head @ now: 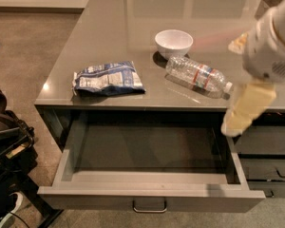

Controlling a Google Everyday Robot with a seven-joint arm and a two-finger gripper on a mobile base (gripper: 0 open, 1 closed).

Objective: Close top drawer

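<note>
in the lower half of the frame, under the front edge of the grey counter [109,37], the top drawer [147,151] stands pulled far out, its bare grey floor and side walls open to see and nothing inside it. going by that, the closing has not begun: the whole push back under the counter is left to do.

the gripper [237,120] hangs at the right of the frame, a cream-coloured piece drooping from the white wrist housing, its tip above the drawer's right rear corner, close to the counter edge. it does not look to be touching the drawer, and it is well away from the front panel. whether it is spread or pressed together i cannot tell from here; it holds nothing that i can see.

the drawer's long axis runs left to right across the frame, parallel with the counter's front edge. its flat front faces the bottom of the frame, with the small metal handle [149,205] at the middle, so the way home is toward the top of the frame.

on the counter lie a snack bag [108,78], a white bowl [174,42] and a plastic bottle [197,75] on its side.
</note>
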